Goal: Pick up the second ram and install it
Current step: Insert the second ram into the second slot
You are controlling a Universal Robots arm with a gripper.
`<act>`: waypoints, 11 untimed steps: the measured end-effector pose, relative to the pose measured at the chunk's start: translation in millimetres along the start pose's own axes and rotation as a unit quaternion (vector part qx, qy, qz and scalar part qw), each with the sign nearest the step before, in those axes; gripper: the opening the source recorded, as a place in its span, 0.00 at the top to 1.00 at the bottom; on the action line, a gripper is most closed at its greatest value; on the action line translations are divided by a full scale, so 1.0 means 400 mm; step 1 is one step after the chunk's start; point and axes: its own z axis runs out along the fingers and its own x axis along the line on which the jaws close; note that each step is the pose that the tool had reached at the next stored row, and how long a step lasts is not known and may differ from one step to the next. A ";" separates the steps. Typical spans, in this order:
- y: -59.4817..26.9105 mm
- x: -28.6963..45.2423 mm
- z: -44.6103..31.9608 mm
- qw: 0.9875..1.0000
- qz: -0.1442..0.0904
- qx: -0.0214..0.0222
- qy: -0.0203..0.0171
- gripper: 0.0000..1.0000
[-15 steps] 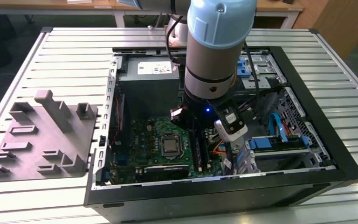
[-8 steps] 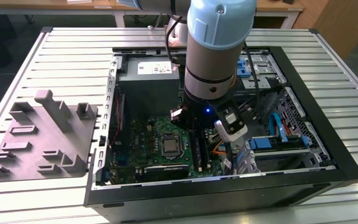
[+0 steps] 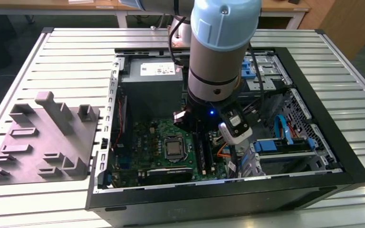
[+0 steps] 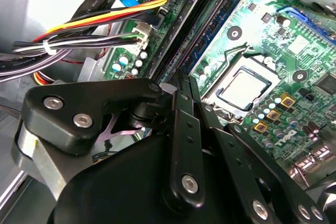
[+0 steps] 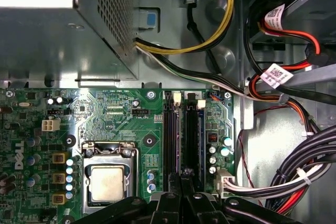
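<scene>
In the exterior view, I see the CPU socket (image 3: 171,148) on the motherboard (image 3: 148,137). The black memory slots (image 3: 201,149) lie just to the exterior view's right of it. In the second wrist view, a ram stick (image 5: 193,135) (image 4: 220,24) stands in the slots on the side nearer the socket. The gripper (image 5: 181,179) (image 4: 182,85) hangs over the slots with its fingers drawn narrow, almost together. I cannot tell whether they pinch anything.

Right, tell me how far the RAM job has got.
Done: one blue-green stick already stands in the slots in the second wrist view. In hand: the hand is down at the slots. I cannot tell whether it grips a stick, or whether the standing one is the second. Left: full seating is not confirmed.
</scene>
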 end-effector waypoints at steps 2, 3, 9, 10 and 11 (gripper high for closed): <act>0.000 0.000 0.000 1.000 0.000 0.000 0.000 0.88; 0.000 0.001 0.000 1.000 0.000 0.000 0.000 0.88; 0.000 0.002 0.000 1.000 -0.001 0.000 0.000 0.88; 0.000 0.002 0.000 1.000 -0.001 0.000 0.000 0.88; 0.000 0.002 0.000 1.000 -0.001 0.000 0.000 0.88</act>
